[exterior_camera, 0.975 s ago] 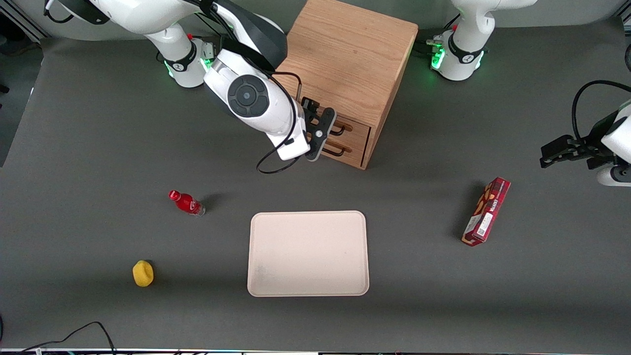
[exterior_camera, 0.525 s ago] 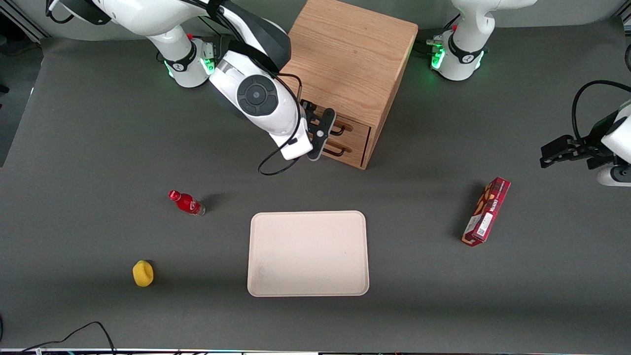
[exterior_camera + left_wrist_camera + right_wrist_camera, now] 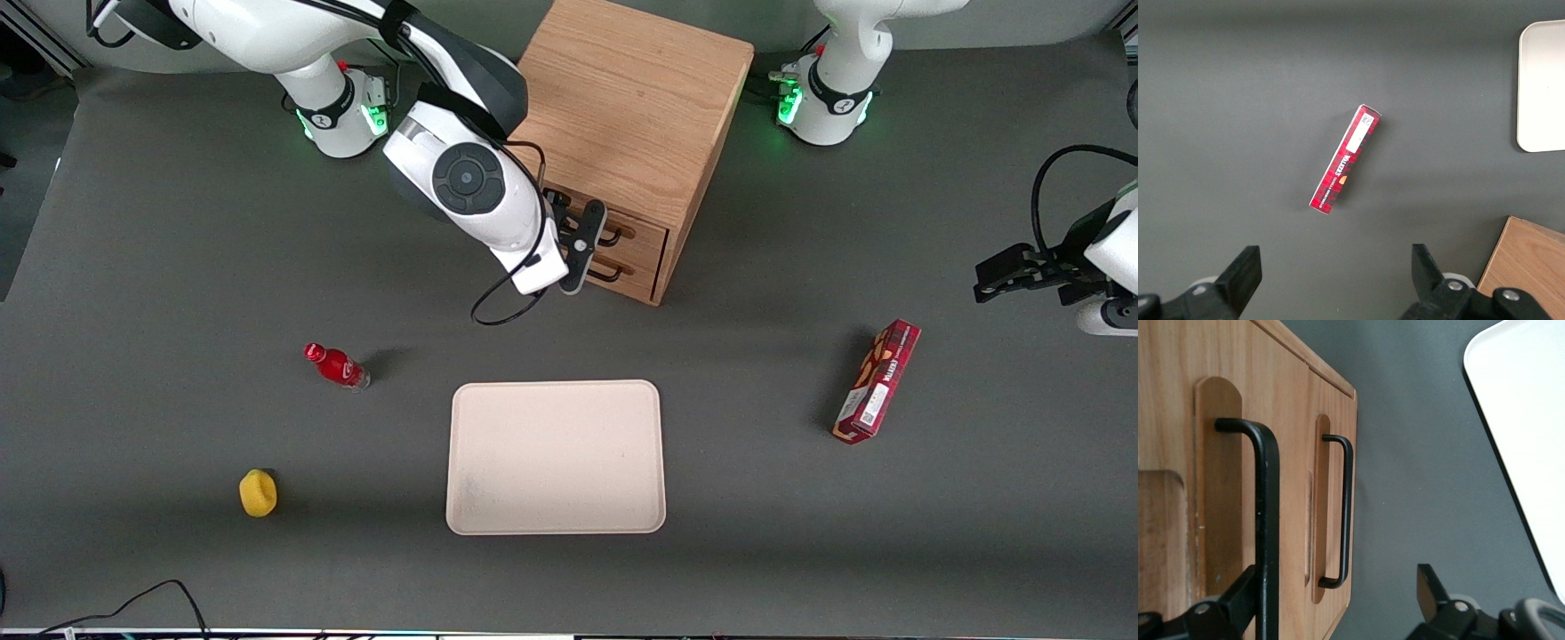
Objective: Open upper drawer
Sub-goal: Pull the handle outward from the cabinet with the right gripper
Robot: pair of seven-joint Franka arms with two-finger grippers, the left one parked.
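Observation:
The light oak cabinet [image 3: 631, 98] stands at the back of the table. Its upper drawer [image 3: 642, 233] and lower drawer [image 3: 633, 267] both look shut. My right gripper [image 3: 582, 242] is open in front of the drawer fronts, at the level of the black handles. In the right wrist view the upper drawer's handle [image 3: 1268, 520] runs right beside one finger [image 3: 1238, 600], just inside the open gap of the gripper [image 3: 1335, 597]. The lower drawer's handle [image 3: 1345, 513] lies farther off between the fingers. The other finger [image 3: 1431, 593] is over the grey table. Nothing is gripped.
A cream tray [image 3: 556, 458] lies nearer the front camera than the cabinet and shows in the right wrist view [image 3: 1525, 420]. A red bottle [image 3: 336, 365] and a yellow object [image 3: 258, 492] lie toward the working arm's end. A red box [image 3: 876, 380] lies toward the parked arm's end.
My right arm has shifted a little toward the cabinet front, bringing the open gripper closer to the handles. The drawers have not moved.

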